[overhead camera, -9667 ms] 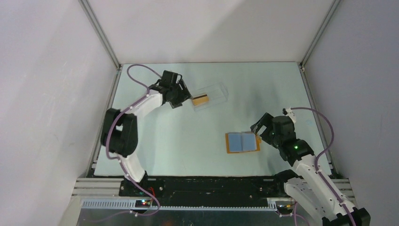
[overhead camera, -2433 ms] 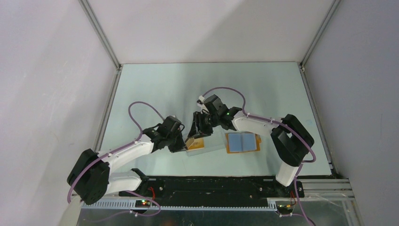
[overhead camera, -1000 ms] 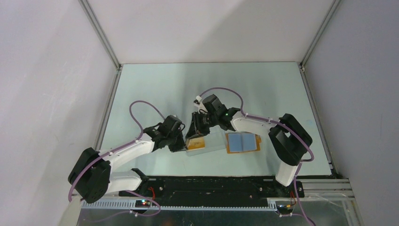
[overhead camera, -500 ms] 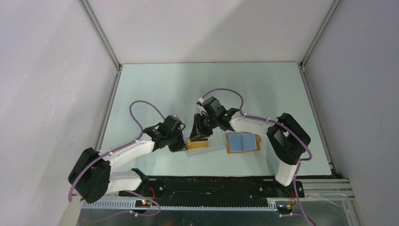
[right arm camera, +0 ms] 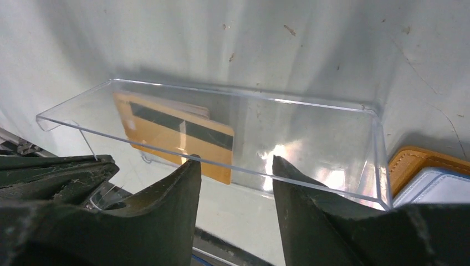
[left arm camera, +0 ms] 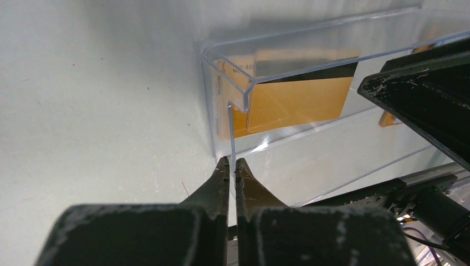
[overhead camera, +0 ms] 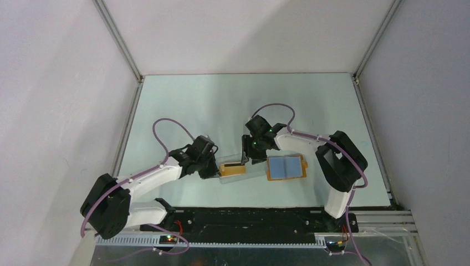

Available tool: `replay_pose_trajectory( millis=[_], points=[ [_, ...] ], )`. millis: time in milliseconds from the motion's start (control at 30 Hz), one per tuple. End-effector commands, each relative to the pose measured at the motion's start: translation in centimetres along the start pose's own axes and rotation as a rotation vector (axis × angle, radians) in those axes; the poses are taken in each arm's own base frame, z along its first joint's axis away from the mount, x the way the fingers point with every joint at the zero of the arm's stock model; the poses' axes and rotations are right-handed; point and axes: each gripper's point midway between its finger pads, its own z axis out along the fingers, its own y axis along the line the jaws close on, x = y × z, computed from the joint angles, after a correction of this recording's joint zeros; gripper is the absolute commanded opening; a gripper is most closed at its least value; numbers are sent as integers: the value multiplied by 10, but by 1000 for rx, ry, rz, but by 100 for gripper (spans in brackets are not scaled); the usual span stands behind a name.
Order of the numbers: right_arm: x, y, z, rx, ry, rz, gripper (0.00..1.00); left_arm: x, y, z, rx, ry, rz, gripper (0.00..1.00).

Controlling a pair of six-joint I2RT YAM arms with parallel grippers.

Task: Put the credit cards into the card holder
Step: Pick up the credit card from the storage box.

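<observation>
In the overhead view both arms meet a little below the middle of the pale table (overhead camera: 221, 105), where a clear plastic box (overhead camera: 252, 172) lies on its side with its length running left to right. The left gripper (left arm camera: 230, 166) comes in from the lower left and is pinched tight on the thin end wall of that box; in its wrist view the two black fingertips press together on the clear edge at the bottom centre of the frame. The credit cards (left arm camera: 299, 100) sit inside the box at the end nearest that gripper. They form a small golden-orange stack, and the topmost card shows a dark stripe along its upper edge. They are apart from the card holder (overhead camera: 286, 167), which lies open and flat on the table just right of the box, blue-grey pockets facing up inside an orange-tan border. Its corner shows at the lower right of the right wrist view, just beside the box's far end, and whether the two touch cannot be told. The right gripper (right arm camera: 233, 169) reaches in from the right, above the box in the overhead view, with its fingers spread apart and holding nothing. In its own camera the two dark fingertips rise from the bottom edge in front of the box's near long wall, and the striped card is visible through the plastic just above the left fingertip.
</observation>
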Motion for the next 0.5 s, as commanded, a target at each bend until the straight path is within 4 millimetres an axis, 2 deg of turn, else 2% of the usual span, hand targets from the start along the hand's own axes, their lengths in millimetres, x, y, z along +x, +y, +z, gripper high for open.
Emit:
replay_pose_trajectory(
  millis=[0,133,200,233,300,367,467],
  points=[
    [-1,-6,6,23,16,-11,52,-1,8,4,-41,-3,27,0],
    [1,-4,13,12,29,-6,43,-4,6,0,-28,-20,36,2],
    [1,-5,14,14,30,-8,40,-10,1,-7,-8,-52,44,14],
    [1,-6,14,19,30,-7,38,-13,-2,-10,3,-66,48,26],
    [2,-8,16,25,34,-8,33,-22,-11,-21,44,-112,57,39],
    [3,-8,17,26,36,-9,28,-33,-20,-36,80,-175,67,48],
    [2,-8,19,24,36,-8,24,-46,-31,-54,129,-245,84,53]
  ],
)
